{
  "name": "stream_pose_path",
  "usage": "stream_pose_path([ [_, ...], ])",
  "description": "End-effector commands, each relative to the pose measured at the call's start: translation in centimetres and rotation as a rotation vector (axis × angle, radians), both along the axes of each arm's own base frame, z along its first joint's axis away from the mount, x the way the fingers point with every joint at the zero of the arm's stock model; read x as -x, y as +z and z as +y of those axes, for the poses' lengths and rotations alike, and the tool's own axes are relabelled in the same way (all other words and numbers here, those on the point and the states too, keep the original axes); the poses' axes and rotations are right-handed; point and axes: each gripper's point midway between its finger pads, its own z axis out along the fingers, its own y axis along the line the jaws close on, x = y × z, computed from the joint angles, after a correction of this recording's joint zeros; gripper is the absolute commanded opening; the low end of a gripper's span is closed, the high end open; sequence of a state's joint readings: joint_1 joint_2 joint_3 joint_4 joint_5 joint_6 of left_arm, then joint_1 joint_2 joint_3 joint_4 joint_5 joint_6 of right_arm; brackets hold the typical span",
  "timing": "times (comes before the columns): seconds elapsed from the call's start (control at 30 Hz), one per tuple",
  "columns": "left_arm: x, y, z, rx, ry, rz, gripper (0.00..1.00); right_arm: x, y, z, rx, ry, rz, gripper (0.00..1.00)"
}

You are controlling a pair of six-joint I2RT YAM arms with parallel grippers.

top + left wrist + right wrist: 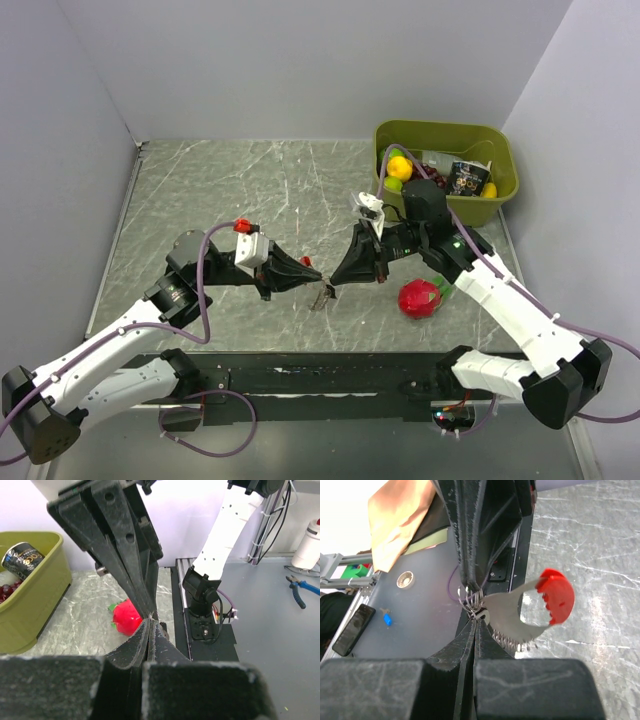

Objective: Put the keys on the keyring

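Observation:
My two grippers meet tip to tip above the middle of the table. In the right wrist view the keys [520, 612] are a jagged silvery blade with a red head, hanging in the air. The blade's holed end sits at the keyring [471, 599], a small coil of thin wire. My right gripper [477, 621] is shut on the holed end of the keys, right at the ring. My left gripper [150, 621] comes from the other side and is shut on the keyring. In the top view the left gripper [316, 277], the right gripper [336, 283] and the keys [322, 297] sit close together.
A red fruit with green leaves [420, 298] lies on the table just right of the right gripper; it also shows in the left wrist view [127, 617]. An olive-green bin [445, 132] with fruit and packets stands at the back right. Grey walls enclose the marble table.

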State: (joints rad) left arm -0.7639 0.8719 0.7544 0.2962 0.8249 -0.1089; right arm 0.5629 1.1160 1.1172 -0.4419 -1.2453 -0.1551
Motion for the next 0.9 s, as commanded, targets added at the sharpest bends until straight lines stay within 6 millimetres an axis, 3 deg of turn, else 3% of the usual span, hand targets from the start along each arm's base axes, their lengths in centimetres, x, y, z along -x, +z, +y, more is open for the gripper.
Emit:
stream_pose_path([
  [0.0, 1.3, 4.5, 0.6, 0.127, -0.028, -0.105, 0.01, -0.7, -1.2, 0.0, 0.025, -0.025, 0.004, 0.0],
  [0.1, 1.1, 4.3, 0.6, 0.122, -0.023, -0.099, 0.01, -0.8, -0.8, 0.0, 0.02, -0.034, -0.015, 0.0],
  [0.2, 1.0, 4.1, 0.6, 0.113, -0.015, -0.097, 0.01, -0.9, 0.2, -0.2, 0.006, -0.072, -0.056, 0.1],
  [0.23, 0.9, 3.9, 0.6, 0.109, -0.013, -0.095, 0.01, -0.8, 0.8, -0.4, -0.014, -0.086, -0.089, 0.28],
  [0.3, 0.8, 3.6, 0.5, 0.102, -0.008, -0.09, 0.01, -1.1, 1.4, -0.6, -0.026, -0.129, -0.114, 0.41],
  [0.33, 0.8, 3.7, 0.6, 0.103, -0.006, -0.093, 0.01, -0.9, 2.2, -0.8, -0.053, -0.145, -0.152, 0.54],
  [0.43, 0.7, 3.5, 0.6, 0.103, -0.001, -0.092, 0.01, -0.7, 3.0, -1.1, -0.081, -0.173, -0.176, 0.66],
  [0.7, 0.6, 3.4, 0.5, 0.106, 0.004, -0.088, 0.01, 0.2, 4.8, -0.9, -0.151, -0.147, -0.161, 0.67],
  [0.87, 0.6, 3.5, 0.5, 0.111, -0.001, -0.088, 0.01, -0.1, 4.1, -0.3, -0.153, -0.148, -0.106, 0.6],
])
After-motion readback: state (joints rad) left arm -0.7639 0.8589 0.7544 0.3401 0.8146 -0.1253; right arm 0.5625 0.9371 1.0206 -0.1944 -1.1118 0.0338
